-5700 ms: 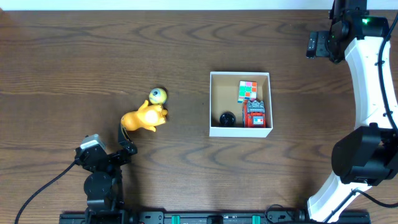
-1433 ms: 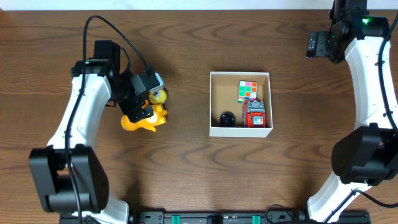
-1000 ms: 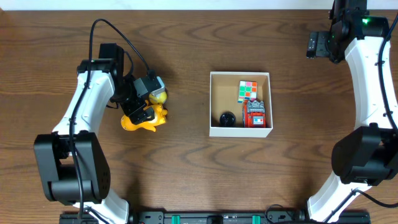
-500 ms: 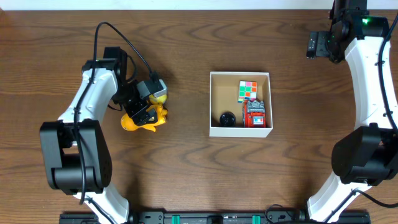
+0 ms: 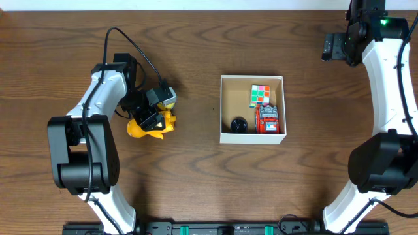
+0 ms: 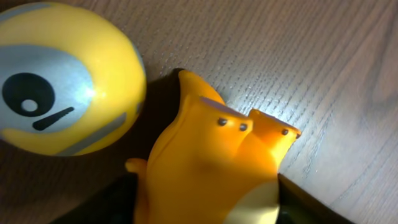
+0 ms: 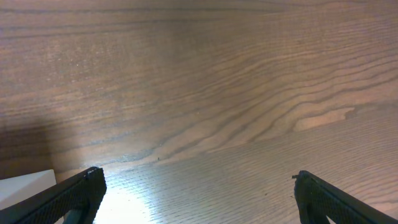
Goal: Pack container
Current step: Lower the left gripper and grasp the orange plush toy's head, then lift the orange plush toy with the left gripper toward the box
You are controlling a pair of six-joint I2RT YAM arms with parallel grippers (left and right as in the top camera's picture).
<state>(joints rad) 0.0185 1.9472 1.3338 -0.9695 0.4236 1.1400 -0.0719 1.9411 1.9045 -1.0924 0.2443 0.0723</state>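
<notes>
The container (image 5: 225, 138), a white-walled box with a brown inside, stands at the table's middle. It holds a colour cube (image 5: 260, 94), a red toy (image 5: 266, 120) and a small black round thing (image 5: 238, 123). An orange animal toy (image 5: 157, 126) lies on the table to its left, next to a yellow one-eyed ball (image 5: 169, 101). My left gripper (image 5: 150, 117) is down over the orange toy (image 6: 211, 155), with a finger against each side of it (image 6: 205, 205). The ball (image 6: 62, 81) is just beside it. My right gripper (image 5: 332, 47) is open and empty at the far right (image 7: 199, 193).
A white corner of the container (image 7: 25, 183) shows at the lower left of the right wrist view. The left arm's black cable (image 5: 134, 49) loops above the table. The rest is bare dark wood.
The left arm came up from the front edge to the orange toy. Over the last second its gripper has settled lower around the toy. The right arm has not moved.
</notes>
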